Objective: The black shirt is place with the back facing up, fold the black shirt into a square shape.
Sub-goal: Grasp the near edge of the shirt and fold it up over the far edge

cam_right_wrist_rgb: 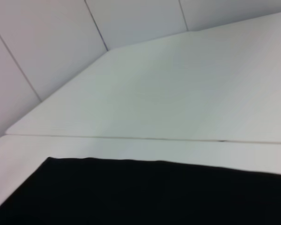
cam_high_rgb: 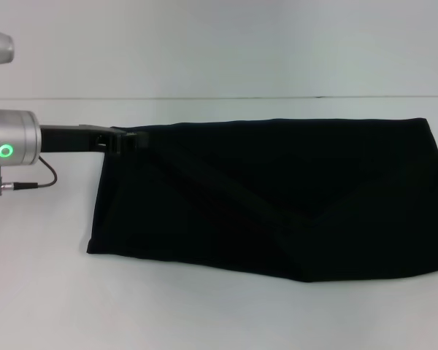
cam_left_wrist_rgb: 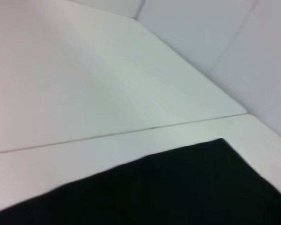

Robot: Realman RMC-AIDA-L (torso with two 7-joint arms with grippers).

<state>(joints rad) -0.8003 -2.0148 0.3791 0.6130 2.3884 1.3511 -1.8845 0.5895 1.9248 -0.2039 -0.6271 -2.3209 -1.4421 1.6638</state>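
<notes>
Shirt [cam_high_rgb: 277, 197] is on the white table [cam_high_rgb: 44, 292], spread as a wide dark band from centre-left out toward the right edge of the head view. Looks already doubled over lengthwise: top edge fairly straight, bottom edge sagging lower to the right, diagonal creases through the middle. No lettering visible.

Left side: left gripper [cam_high_rgb: 125, 140] reaches in flat from the left, tip right at the shirt's upper-left corner. Black on black there, so I can't tell whether the fingers are spread, closed, or pinching fabric. Silver wrist with a green light and a small cable sits further left.

Step, my read: mid-fold. The long band still has to be brought end over end to get a square. Next move relies on a pinch on that upper-left corner and the matching hold at the other end, for a carry across with the edges kept lined up.

Right side: right gripper is not visible in any view. Its wrist camera only shows the shirt's edge [cam_right_wrist_rgb: 145, 192] against the table and wall panels behind. Left wrist camera likewise: shirt corner [cam_left_wrist_rgb: 187, 187], table seam [cam_left_wrist_rgb: 117, 133], walls.

Obstructions: nothing else on the table. Risks are the slack bottom edge and the creases, which could skew the fold.
</notes>
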